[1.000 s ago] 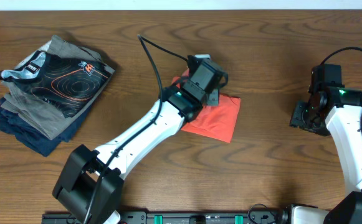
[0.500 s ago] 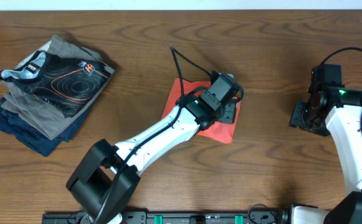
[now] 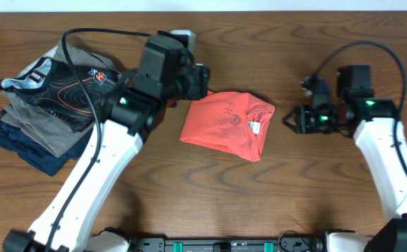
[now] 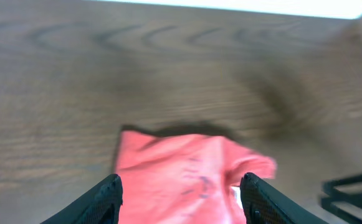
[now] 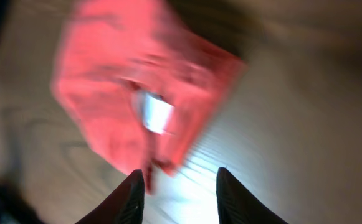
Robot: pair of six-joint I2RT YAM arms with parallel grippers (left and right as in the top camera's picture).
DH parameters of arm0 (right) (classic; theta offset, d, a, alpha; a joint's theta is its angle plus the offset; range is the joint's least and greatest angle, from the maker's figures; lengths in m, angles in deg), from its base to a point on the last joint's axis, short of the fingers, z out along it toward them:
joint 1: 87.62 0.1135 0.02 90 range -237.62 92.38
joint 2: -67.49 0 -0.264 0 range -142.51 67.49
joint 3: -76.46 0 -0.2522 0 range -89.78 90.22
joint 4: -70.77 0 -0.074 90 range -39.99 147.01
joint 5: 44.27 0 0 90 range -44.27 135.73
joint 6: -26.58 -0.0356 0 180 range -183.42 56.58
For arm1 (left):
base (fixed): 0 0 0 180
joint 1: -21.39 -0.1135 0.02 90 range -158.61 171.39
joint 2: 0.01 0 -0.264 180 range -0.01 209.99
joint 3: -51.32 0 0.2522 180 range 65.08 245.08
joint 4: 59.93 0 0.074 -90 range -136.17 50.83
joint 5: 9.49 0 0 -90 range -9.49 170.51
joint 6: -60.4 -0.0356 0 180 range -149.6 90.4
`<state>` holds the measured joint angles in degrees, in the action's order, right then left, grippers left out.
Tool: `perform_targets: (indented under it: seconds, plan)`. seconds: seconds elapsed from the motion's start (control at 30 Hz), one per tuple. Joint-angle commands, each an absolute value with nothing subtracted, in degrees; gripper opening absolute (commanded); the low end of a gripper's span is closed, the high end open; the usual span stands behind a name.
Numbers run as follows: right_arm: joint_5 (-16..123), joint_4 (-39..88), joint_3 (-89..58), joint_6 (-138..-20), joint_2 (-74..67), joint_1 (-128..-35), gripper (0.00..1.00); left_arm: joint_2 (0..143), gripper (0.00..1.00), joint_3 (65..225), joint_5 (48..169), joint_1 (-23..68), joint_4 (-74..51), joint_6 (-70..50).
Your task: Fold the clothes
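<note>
Coral T-shirt (image 3: 225,124) lies folded mid-table (image 3: 189,196), white tag (image 3: 255,127) up, print partly readable. Left gripper (image 4: 182,202) is near the shirt's far-left corner, fingers apart, empty. Right gripper (image 5: 179,196) is to the shirt's right, fingers apart, empty; its wrist view is blurred. Stacked garments (image 3: 45,105) lie well left, bare wood between.

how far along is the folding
Done: the shirt lies folded into a compact rectangle on the table, its label showing. In hand: nothing; the left tool and right tool are both open, one on each side of it, gripping no cloth. Left: probably only a final tidy, or moving it to the stack of folded garments.
</note>
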<state>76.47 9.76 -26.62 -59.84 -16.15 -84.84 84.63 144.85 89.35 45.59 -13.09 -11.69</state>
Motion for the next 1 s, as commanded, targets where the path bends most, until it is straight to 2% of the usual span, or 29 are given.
perform_targets:
  seconds: [0.0,0.2,0.27,0.4,0.47,0.6,0.73,0.8,0.97]
  plan:
    - [83.77,14.14,-25.84,-59.82,-17.0,-78.76,0.37,90.32,0.62,142.86,89.98,44.39,-12.54,-12.89]
    - [76.52,22.77,-25.84,-69.44,-21.85,-70.28,0.4,101.55,0.62,142.86,91.71,44.28,-14.82,-13.09]
    - [71.84,22.51,-25.84,-73.57,-24.89,-68.73,0.4,105.07,0.62,142.86,91.88,44.28,-15.67,-13.11]
    - [72.8,21.35,-25.84,-75.41,-30.88,-67.26,0.39,109.99,0.62,142.86,91.93,44.28,-15.97,-13.07]
    - [72.43,19.8,-25.84,-75.49,-33.5,-66.93,0.35,111.98,0.62,142.86,92.58,44.35,-15.47,-13.09]
    - [64.98,15.29,-25.84,-78.51,-37.57,-67.35,0.34,114.91,0.62,142.86,93.41,44.35,-13.42,-13.07]
    - [50.57,11.23,-25.84,-82.57,-38.57,-68.97,0.36,116.17,0.62,142.86,93.61,44.44,-5.68,-12.87]
    - [44.8,11.56,-25.79,-83.45,-38.44,-70.19,0.36,116.17,0.56,142.86,93.74,44.65,-0.35,-11.12]
    - [40.3,22.44,-25.73,-82.42,-38.37,-74.26,0.38,116.13,0.54,142.86,102.49,46.47,10.78,-5.79]
